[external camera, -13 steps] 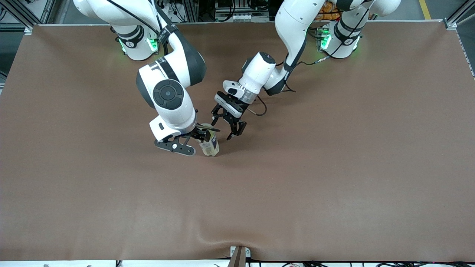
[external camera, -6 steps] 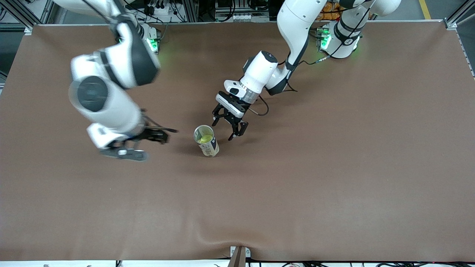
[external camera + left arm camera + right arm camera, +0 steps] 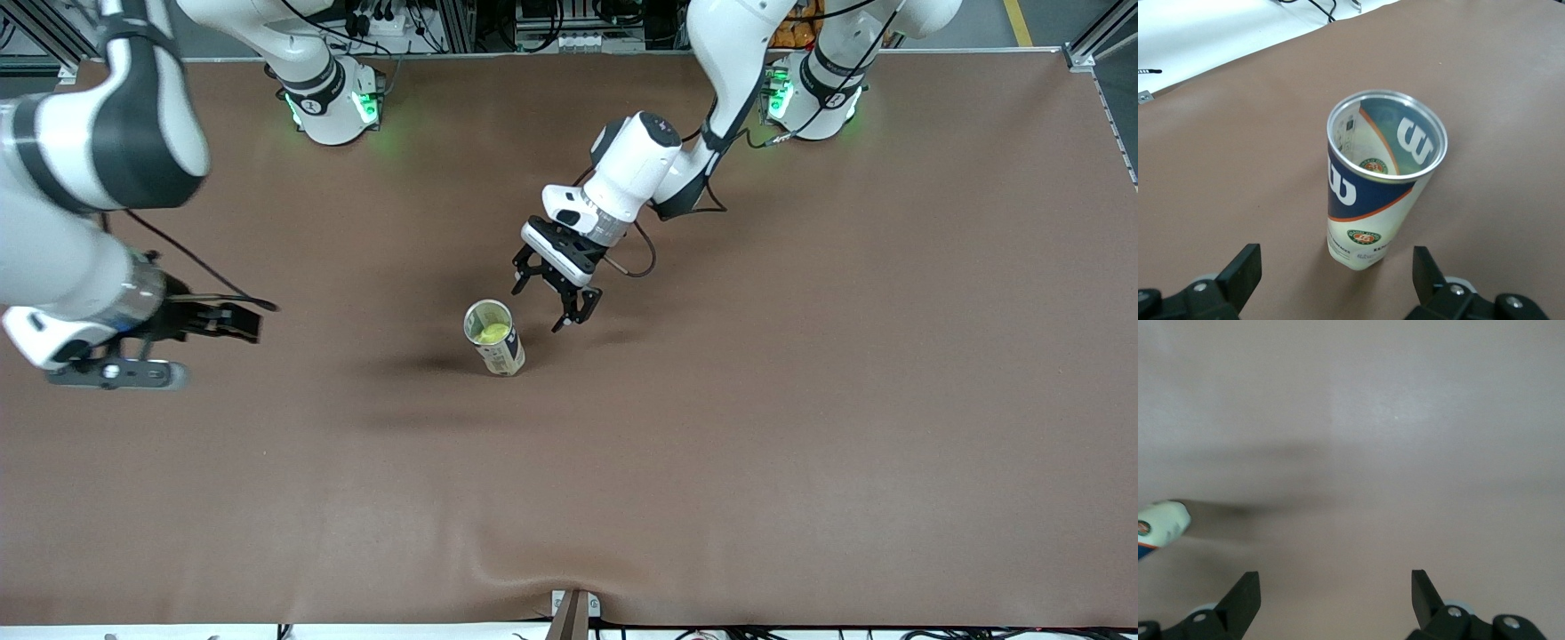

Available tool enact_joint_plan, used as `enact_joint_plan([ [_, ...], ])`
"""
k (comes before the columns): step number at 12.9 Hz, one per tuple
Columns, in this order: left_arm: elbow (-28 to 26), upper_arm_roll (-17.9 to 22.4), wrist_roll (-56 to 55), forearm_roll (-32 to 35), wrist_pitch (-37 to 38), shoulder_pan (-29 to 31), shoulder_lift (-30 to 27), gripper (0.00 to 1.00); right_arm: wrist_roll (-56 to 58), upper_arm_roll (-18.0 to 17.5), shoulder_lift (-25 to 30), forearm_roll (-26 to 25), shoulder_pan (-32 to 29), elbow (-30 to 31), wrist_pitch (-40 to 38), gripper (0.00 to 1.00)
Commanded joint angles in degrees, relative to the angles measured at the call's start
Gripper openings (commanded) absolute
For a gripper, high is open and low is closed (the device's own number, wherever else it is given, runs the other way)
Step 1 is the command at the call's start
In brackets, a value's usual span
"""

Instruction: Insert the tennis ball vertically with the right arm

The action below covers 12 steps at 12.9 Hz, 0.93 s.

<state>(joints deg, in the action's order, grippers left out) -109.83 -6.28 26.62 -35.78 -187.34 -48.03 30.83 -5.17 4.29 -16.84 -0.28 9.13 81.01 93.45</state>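
Your Wilson can [image 3: 494, 337] stands upright, tennis ball [image 3: 490, 333] inside; left pincer [image 3: 552, 298] spread beside it, right pincer [image 3: 227, 320] spread, well apart.

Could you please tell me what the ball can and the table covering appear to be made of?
Ball can: the rim shines like silver metal; the printed wall looks like glossy plastic or a label, though which one is unclear. Table covering: matte brown sheet, probably felt or paper, with a slight wrinkle at its near edge.

Tennis ball [image 3: 490, 333] in upright can [image 3: 495, 339] mid-table [image 3: 800, 427]; left gripper [image 3: 551, 296] just beside it (apart), right gripper [image 3: 233, 320] well off toward right arm's end.
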Motion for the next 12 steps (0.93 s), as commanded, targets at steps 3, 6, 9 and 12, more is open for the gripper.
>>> enact_joint_plan([
  [3,-3.81,0.04,-1.13,-0.87,13.99,3.98,-9.37,1.00,3.85,-1.30,0.85,1.86,-1.93,-1.29,-2.56,1.00],
  [6,-3.99,0.39,-1.57,-0.87,26.73,9.60,-14.91,1.00,3.94,-1.48,0.85,1.86,-1.84,-2.52,-3.18,1.00],
  [9,-2.59,0.56,-2.54,0.01,38.59,18.11,-18.34,1.00,6.39,-1.65,2.24,1.86,-1.84,-2.78,-4.94,1.00],
  [12,1.18,0.56,-5.59,11.47,51.60,28.30,-20.54,1.00,6.05,-6.72,6.98,2.03,-6.30,1.42,-3.63,1.00],
])
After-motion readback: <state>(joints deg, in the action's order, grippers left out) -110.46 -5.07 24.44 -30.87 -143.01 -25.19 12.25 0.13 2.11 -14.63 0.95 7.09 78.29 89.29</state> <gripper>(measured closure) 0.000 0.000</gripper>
